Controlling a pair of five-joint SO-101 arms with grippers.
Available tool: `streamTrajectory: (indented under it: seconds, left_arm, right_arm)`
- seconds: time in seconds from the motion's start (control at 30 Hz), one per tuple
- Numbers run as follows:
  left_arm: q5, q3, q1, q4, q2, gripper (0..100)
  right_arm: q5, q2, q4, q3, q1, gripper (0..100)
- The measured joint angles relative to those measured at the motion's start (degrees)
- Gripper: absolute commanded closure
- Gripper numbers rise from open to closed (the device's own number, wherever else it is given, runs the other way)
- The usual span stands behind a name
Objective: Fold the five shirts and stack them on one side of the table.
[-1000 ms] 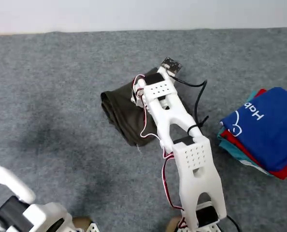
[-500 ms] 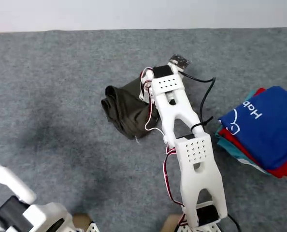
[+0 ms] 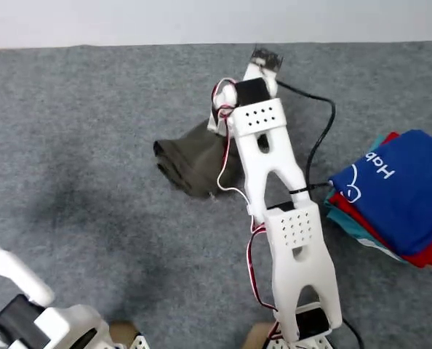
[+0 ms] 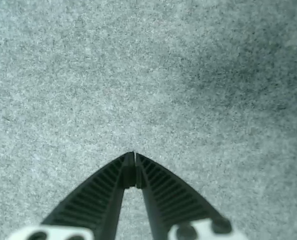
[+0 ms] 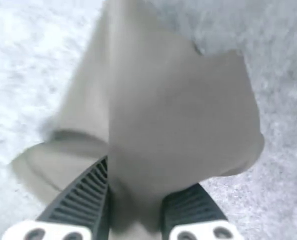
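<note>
A dark olive shirt [image 3: 190, 163] lies bunched near the middle of the grey table, one edge lifted. My right gripper [image 5: 133, 200] is shut on that shirt [image 5: 173, 115], and the cloth hangs from between its fingers. In the high view the right arm [image 3: 263, 145] stretches over the shirt toward the far side. A stack of folded shirts [image 3: 394, 196], blue on top of red and teal, sits at the table's right edge. My left gripper [image 4: 134, 167] is shut on nothing, just above bare grey carpet, at the near left corner [image 3: 27, 313].
The grey carpeted table [image 3: 92, 145] runs to a white wall at the far edge. A black cable [image 3: 318, 145] loops from the right arm's wrist toward the stack.
The right arm has moved toward the far side and risen, pulling the olive shirt's edge up with it. The shirt's bulk has shifted and bunched. The left arm has not moved.
</note>
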Motion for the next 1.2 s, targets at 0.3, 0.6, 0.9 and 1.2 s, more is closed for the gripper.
streamTrajectory:
  seconds: [0.3,0.6,0.9,1.2]
  left_arm:
    - [0.0,0.0,0.0,0.0,0.0,99]
    - [0.0,0.0,0.0,0.0,0.0,99]
    - [0.0,0.0,0.0,0.0,0.0,99]
    - [0.0,0.0,0.0,0.0,0.0,99]
  right_arm:
    - [7.6,-21.6,0.0,16.9,4.7,99.2]
    - [19.3,-43.2,0.0,32.7,15.1,99.2]
    - [29.1,-48.7,0.1,33.9,29.1,99.2]
    - [34.5,-44.8,0.1,36.0,39.5,99.1]
